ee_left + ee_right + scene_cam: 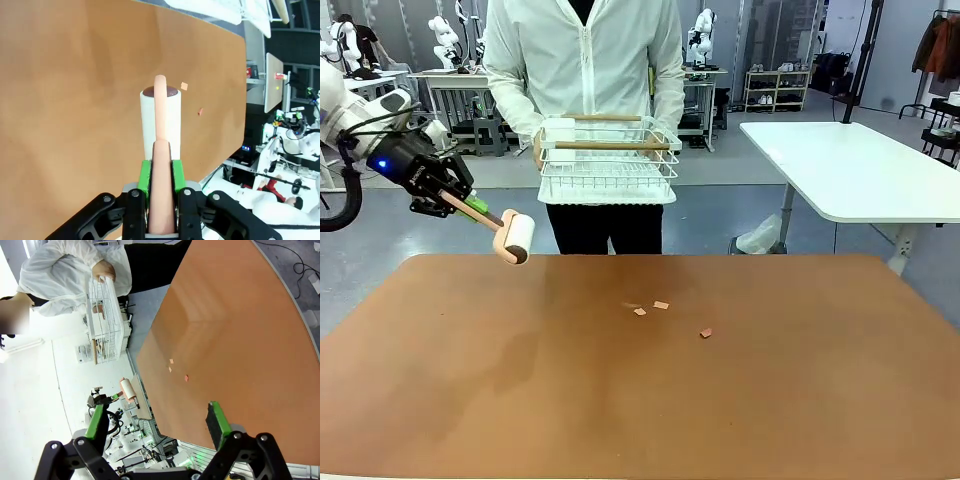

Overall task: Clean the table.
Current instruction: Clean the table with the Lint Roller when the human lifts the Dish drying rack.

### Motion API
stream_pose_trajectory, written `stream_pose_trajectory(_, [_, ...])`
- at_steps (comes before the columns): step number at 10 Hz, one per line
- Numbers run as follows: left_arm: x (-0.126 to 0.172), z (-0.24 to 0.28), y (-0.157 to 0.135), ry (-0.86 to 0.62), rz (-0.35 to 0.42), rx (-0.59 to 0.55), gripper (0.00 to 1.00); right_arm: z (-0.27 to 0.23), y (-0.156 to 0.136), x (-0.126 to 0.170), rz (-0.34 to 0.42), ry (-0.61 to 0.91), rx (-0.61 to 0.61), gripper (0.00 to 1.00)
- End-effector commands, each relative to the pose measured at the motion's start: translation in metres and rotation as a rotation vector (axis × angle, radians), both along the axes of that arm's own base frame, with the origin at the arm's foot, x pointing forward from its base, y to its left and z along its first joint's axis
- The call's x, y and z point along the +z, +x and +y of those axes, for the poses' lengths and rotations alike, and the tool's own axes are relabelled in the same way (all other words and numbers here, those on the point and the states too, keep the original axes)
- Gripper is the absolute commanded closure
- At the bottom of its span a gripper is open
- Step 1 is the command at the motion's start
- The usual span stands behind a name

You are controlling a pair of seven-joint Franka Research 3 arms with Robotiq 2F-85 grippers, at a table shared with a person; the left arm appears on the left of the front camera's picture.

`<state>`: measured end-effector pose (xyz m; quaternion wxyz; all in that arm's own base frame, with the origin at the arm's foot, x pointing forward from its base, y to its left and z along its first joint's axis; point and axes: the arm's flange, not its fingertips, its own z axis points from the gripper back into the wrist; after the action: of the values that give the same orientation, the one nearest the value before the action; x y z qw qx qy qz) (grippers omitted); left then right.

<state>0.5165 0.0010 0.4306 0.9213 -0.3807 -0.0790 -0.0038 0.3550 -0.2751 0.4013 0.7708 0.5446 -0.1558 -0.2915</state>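
Bright, even indoor light falls from above. The table (pixel 770 400) has a matte top with no hard glare, only faint, soft-edged darker patches on its left half. In the right wrist view the wall (pixel 30 405) burns out to white. Both wrist views bend the table's edges. The roller (pixel 160 117) is sharp.
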Motion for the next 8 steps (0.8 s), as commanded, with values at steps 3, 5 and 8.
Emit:
stream_pose_trajectory(3, [0.001, -0.003, -0.002, 0.054, 0.000, -0.036, 0.79, 0.002, -0.002, 0.005, 0.005, 0.018, -0.006, 0.00])
stream_pose_trajectory(5, [-0.002, -0.004, -0.001, 0.040, 0.003, -0.034, 0.79, 0.002, -0.002, 0.005, 0.005, 0.018, -0.006, 0.00])
stream_pose_trajectory(8, [-0.034, -0.043, 0.015, 0.004, -0.032, -0.037, 0.79, 0.002, -0.002, 0.005, 0.005, 0.018, -0.006, 0.00])
